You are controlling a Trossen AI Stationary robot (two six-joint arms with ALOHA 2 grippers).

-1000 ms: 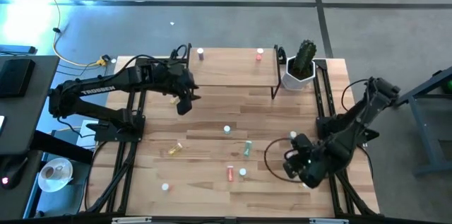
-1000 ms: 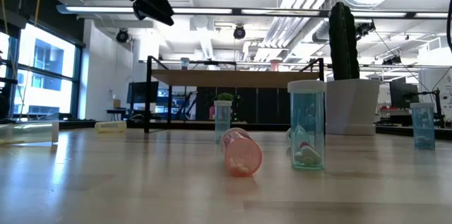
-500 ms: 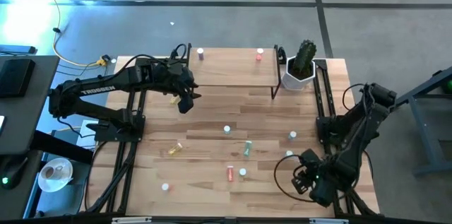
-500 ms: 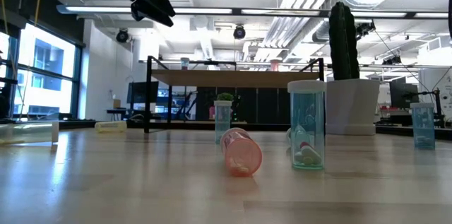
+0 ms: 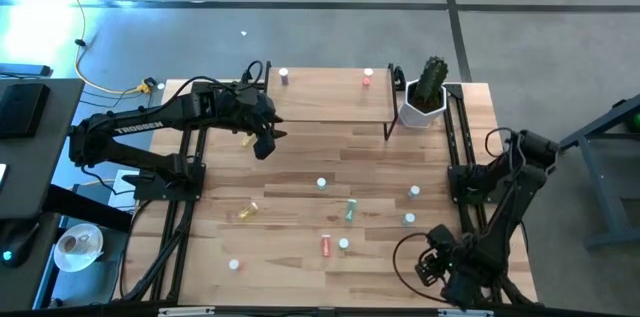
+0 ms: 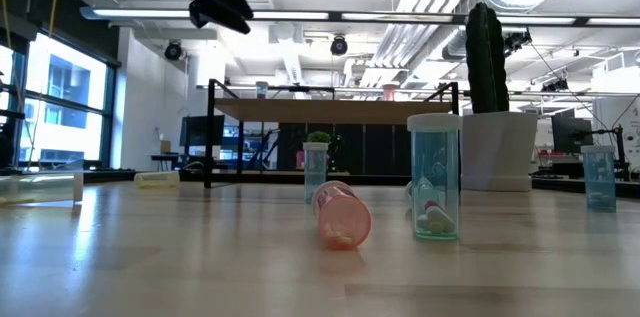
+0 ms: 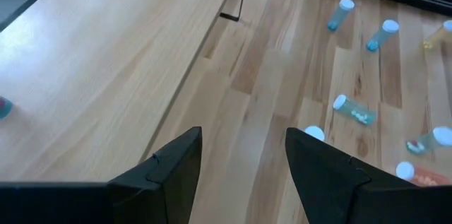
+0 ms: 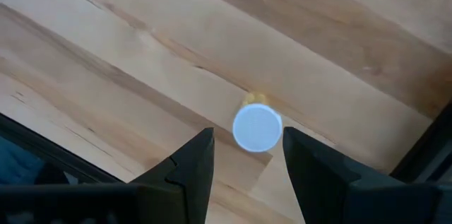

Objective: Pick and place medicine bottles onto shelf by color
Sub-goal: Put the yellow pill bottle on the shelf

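The shelf (image 5: 325, 97) stands at the table's far side, with a bottle (image 5: 284, 76) at its far left and a red one (image 5: 367, 77) at its far right. Several medicine bottles are scattered on the table: a yellow one (image 5: 247, 211), a green one (image 5: 349, 209) and a red one (image 5: 326, 245) lie on their sides, while others stand (image 5: 321, 183). My left gripper (image 5: 262, 143) hangs open over the shelf's front left part. My right gripper (image 8: 246, 136) points down, open, above a standing white-capped yellow bottle (image 8: 257, 127) near the table's near right corner.
A white pot with a cactus (image 5: 426, 97) stands to the right of the shelf. In the low view a pink bottle (image 6: 342, 214) lies near the camera beside an upright clear one (image 6: 435, 177). Black frame rails (image 5: 460, 157) run along the table's sides.
My right gripper has swung toward the table's near right corner, sinking and turning about its own axis as it went. It has stayed open. The bottles lie and stand as before.
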